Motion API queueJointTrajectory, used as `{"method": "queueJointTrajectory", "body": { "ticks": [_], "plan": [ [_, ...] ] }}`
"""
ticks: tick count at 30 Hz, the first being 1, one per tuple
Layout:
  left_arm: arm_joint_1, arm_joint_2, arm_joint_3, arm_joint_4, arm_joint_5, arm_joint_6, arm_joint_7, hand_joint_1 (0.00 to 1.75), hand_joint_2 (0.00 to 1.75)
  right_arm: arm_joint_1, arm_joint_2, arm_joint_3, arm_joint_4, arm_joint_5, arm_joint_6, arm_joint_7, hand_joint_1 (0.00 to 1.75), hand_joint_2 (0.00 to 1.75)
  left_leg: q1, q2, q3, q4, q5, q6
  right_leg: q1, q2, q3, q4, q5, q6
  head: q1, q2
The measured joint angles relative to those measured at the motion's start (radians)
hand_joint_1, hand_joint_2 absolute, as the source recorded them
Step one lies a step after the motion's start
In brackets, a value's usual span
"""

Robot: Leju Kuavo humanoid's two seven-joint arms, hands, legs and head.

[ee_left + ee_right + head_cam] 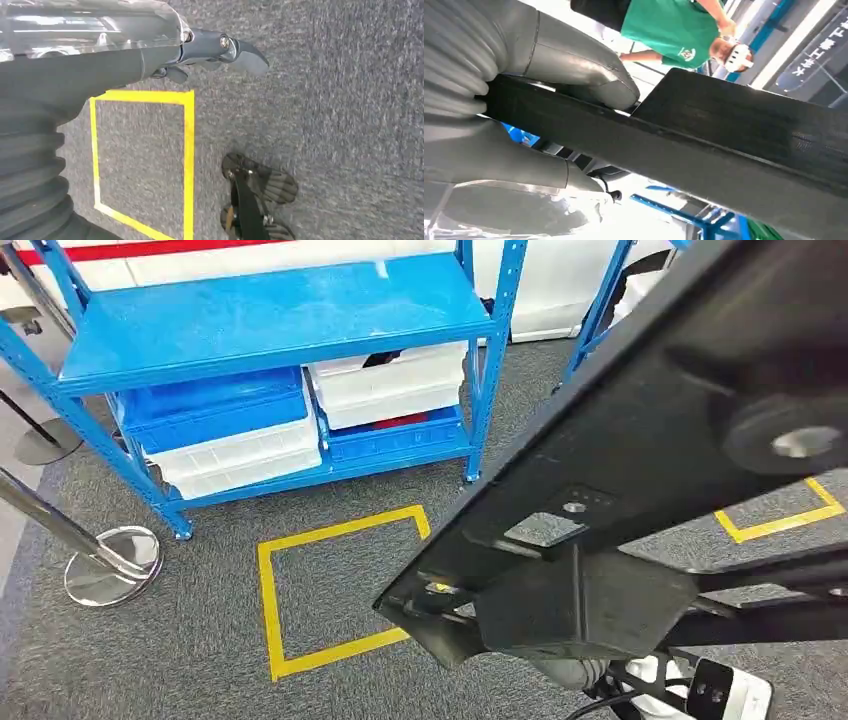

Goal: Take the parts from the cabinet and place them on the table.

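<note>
A large flat black part (650, 440) with raised bosses and a bracket fills the right of the head view, held close to the camera and slanting up to the right. In the right wrist view my right hand (524, 100) grips this black part (724, 135), the thumb (584, 75) on one face and the other fingers under it. My left hand (220, 50) hangs over the grey carpet with its fingers loosely extended and nothing in it. The blue cabinet (270, 315) stands ahead at the left, its upper shelf bare.
The cabinet's lower shelf holds a blue bin (215, 410) on a white bin (240, 455), and a white bin (390, 385) on a blue one (395, 440). A yellow taped square (270, 600) marks the carpet. A stanchion base (110, 560) stands at left. A person in green (669, 30) is nearby.
</note>
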Motion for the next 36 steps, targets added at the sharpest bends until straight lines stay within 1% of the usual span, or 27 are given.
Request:
{"method": "queueJointTrajectory", "body": {
  "ticks": [1,2,4,5,6,7,9,10,11,12,15,16,17,18,20,21,22,24,25,26,27,30,31,32,33,35,36],
  "plan": [
    [-0.002,-0.001,-0.002,0.0,0.0,0.0,0.0,0.0,1.75,0.005,0.0,0.001,0.0,0.0,-0.001,0.0,1.73,1.75,-0.002,0.015,0.002,-0.003,0.006,0.006,0.0,-0.04,-0.009,0.015,-0.016,0.001,0.0,0.0],
    [-0.002,-0.001,-0.002,0.0,0.0,0.0,0.0,0.0,1.75,0.004,0.0,0.003,-0.001,0.0,-0.002,0.0,1.73,1.75,-0.003,0.025,-0.002,-0.004,0.008,0.012,0.001,-0.078,-0.033,0.067,-0.057,0.004,0.0,0.0],
    [0.001,-0.001,-0.003,0.0,0.0,0.0,0.0,0.0,1.75,0.008,0.001,0.006,-0.001,0.0,-0.002,0.0,1.73,1.75,-0.008,0.05,-0.008,-0.003,0.01,0.015,-0.004,-0.1,-0.102,0.223,-0.136,0.01,0.0,0.0],
    [0.002,-0.001,-0.003,0.0,0.0,0.0,0.0,0.0,1.75,0.009,0.001,0.007,-0.001,0.0,-0.002,0.0,1.73,1.75,-0.009,0.061,-0.011,-0.002,0.01,0.015,-0.006,-0.101,-0.127,0.281,-0.155,0.013,0.0,0.0],
    [0.002,-0.001,-0.003,0.0,0.0,0.0,0.0,0.0,1.75,0.012,0.001,0.008,-0.001,0.0,-0.003,0.0,1.73,1.75,-0.01,0.076,-0.013,-0.001,0.01,0.015,-0.007,-0.103,-0.133,0.305,-0.153,0.015,0.0,0.0],
    [0.002,-0.001,-0.003,0.0,0.0,0.0,0.0,0.0,1.75,0.014,0.001,0.01,-0.001,0.0,-0.002,0.0,1.73,1.75,-0.01,0.088,-0.014,0.0,0.01,0.015,-0.008,-0.107,-0.114,0.279,-0.131,0.016,0.0,0.0],
    [-0.001,-0.002,-0.003,0.0,0.0,0.0,0.0,0.0,1.75,0.015,0.001,0.01,-0.001,-0.002,0.0,0.0,1.73,1.75,-0.01,0.108,-0.014,0.003,0.008,0.013,-0.008,-0.122,-0.026,0.131,-0.057,0.012,0.0,0.0],
    [-0.002,-0.002,-0.004,0.0,0.0,0.002,-0.003,0.0,1.75,0.017,0.001,0.009,-0.001,-0.002,0.005,0.0,1.73,1.75,-0.012,0.116,-0.013,0.005,0.007,0.01,-0.005,-0.152,0.027,0.042,-0.028,0.005,0.0,0.0],
    [-0.001,-0.002,-0.005,0.0,-0.001,0.006,-0.007,0.0,1.75,0.019,0.001,0.008,0.0,0.0,0.014,0.0,1.73,1.75,-0.02,0.123,-0.014,0.009,0.004,0.004,0.009,-0.181,0.043,0.003,-0.044,0.001,0.0,0.0],
    [0.0,-0.003,-0.007,0.0,-0.001,0.007,-0.011,0.0,1.75,0.025,0.001,0.006,0.001,0.006,0.022,0.0,1.73,1.75,-0.021,0.131,-0.017,0.01,0.005,-0.002,0.009,-0.172,0.039,-0.002,-0.043,-0.009,0.0,0.0],
    [-0.002,-0.005,-0.015,0.0,-0.001,0.003,-0.026,0.0,1.75,0.1,0.001,-0.005,-0.016,0.045,0.039,0.0,1.73,1.75,-0.022,0.154,-0.011,0.006,0.004,-0.017,0.009,-0.148,0.036,-0.011,-0.038,-0.024,0.0,0.0],
    [-0.002,-0.005,-0.018,0.0,0.0,0.002,-0.03,0.0,1.75,0.125,0.001,-0.005,-0.025,0.057,0.044,0.0,1.73,1.75,-0.016,0.124,-0.015,0.016,-0.009,-0.026,0.0,-0.144,0.039,-0.017,-0.032,-0.03,0.0,0.0],
    [0.0,-0.005,-0.022,0.0,0.0,0.0,-0.037,0.0,1.75,0.131,-0.005,-0.003,-0.033,0.066,0.052,0.0,1.73,1.75,-0.013,0.084,-0.028,0.053,-0.04,-0.03,-0.001,-0.133,0.036,-0.017,-0.03,-0.034,0.0,0.0],
    [0.002,-0.005,-0.024,0.0,0.003,0.0,-0.039,0.0,1.75,0.129,-0.007,0.001,-0.034,0.069,0.055,0.0,1.73,1.75,-0.011,0.066,-0.055,0.119,-0.08,-0.033,-0.001,-0.124,0.034,-0.017,-0.028,-0.041,0.0,0.0],
    [0.003,-0.005,-0.025,0.0,0.01,0.0,-0.042,0.0,1.75,0.119,-0.008,0.002,-0.03,0.051,0.058,0.0,1.73,1.75,-0.011,0.053,-0.125,0.276,-0.147,-0.038,0.0,-0.102,0.029,-0.015,-0.025,-0.043,0.0,0.0],
    [0.002,-0.005,-0.026,0.0,0.013,0.0,-0.041,0.0,1.75,0.101,-0.008,0.005,-0.023,0.028,0.052,0.002,1.73,1.75,-0.011,0.052,-0.145,0.318,-0.15,-0.039,0.0,-0.088,0.027,-0.013,-0.024,-0.042,0.0,0.0],
    [0.0,-0.005,-0.026,0.0,0.016,-0.002,-0.039,0.0,1.75,0.076,-0.008,0.009,-0.016,0.008,0.036,0.013,1.73,1.75,-0.01,0.052,-0.139,0.304,-0.129,-0.04,-0.001,-0.074,0.025,-0.009,-0.023,-0.041,0.0,0.0],
    [-0.01,-0.002,-0.026,0.0,0.021,-0.002,-0.036,0.0,1.75,0.033,-0.008,0.018,-0.005,-0.037,-0.004,0.036,1.73,1.75,-0.005,0.041,-0.069,0.161,-0.041,-0.042,-0.005,-0.047,0.023,0.001,-0.024,-0.036,0.0,0.0],
    [-0.015,0.0,-0.026,0.0,0.023,-0.002,-0.036,0.0,1.75,0.028,-0.008,0.02,-0.002,-0.046,-0.014,0.034,1.73,1.75,0.001,0.01,-0.03,0.079,-0.005,-0.044,-0.005,-0.039,0.023,0.007,-0.027,-0.031,0.0,0.0],
    [-0.018,0.001,-0.026,0.0,0.028,-0.001,-0.036,0.0,1.75,0.026,-0.008,0.021,0.005,-0.047,-0.019,0.025,1.73,1.75,0.004,-0.04,-0.013,0.041,-0.02,-0.041,-0.001,-0.033,0.017,0.013,-0.029,-0.024,0.0,0.0],
    [-0.017,0.001,-0.026,0.0,0.031,0.0,-0.04,0.0,1.75,0.025,-0.008,0.023,0.013,-0.043,-0.024,0.016,1.73,1.75,0.003,-0.035,-0.014,0.031,-0.019,-0.03,0.0,-0.022,0.009,0.019,-0.027,-0.018,0.0,0.0],
    [-0.017,0.001,-0.026,0.0,0.043,0.0,-0.05,0.0,1.75,0.061,-0.006,0.025,0.02,0.003,-0.015,0.007,1.73,1.75,-0.002,-0.009,-0.014,0.027,-0.01,-0.01,-0.006,0.005,0.0,0.009,-0.013,0.004,0.0,0.0],
    [-0.017,0.001,-0.026,0.0,0.05,0.0,-0.055,0.0,1.75,0.077,-0.006,0.026,0.02,0.021,-0.008,0.008,1.73,1.75,0.003,0.003,-0.013,0.019,-0.004,0.0,-0.008,-0.017,-0.003,0.016,-0.02,0.006,0.0,0.0],
    [-0.016,0.002,-0.026,0.0,0.054,0.002,-0.06,0.0,1.75,0.088,-0.006,0.028,0.02,0.033,0.0,0.008,1.73,1.75,0.002,0.013,-0.013,0.015,-0.001,0.005,-0.003,-0.069,-0.016,0.043,-0.043,0.01,0.0,0.0],
    [-0.014,0.002,-0.026,0.0,0.06,0.005,-0.064,0.0,1.75,0.096,-0.006,0.028,0.021,0.041,0.01,0.008,1.73,1.75,-0.001,0.027,-0.014,0.014,-0.001,0.011,-0.005,-0.093,-0.045,0.104,-0.082,0.013,0.0,0.0],
    [-0.01,0.002,-0.024,0.001,0.07,0.009,-0.073,0.0,1.75,0.13,-0.006,0.027,0.02,0.051,0.035,0.006,1.73,1.75,-0.005,0.05,-0.017,0.015,-0.002,0.014,-0.008,-0.104,-0.112,0.254,-0.149,0.018,0.0,0.0],
    [-0.009,0.003,-0.024,0.002,0.074,0.012,-0.076,0.0,1.75,0.154,-0.006,0.027,0.02,0.059,0.042,0.006,1.73,1.75,-0.006,0.062,-0.017,0.015,-0.002,0.014,-0.008,-0.106,-0.133,0.303,-0.16,0.02,0.0,0.0]
  ]
}}
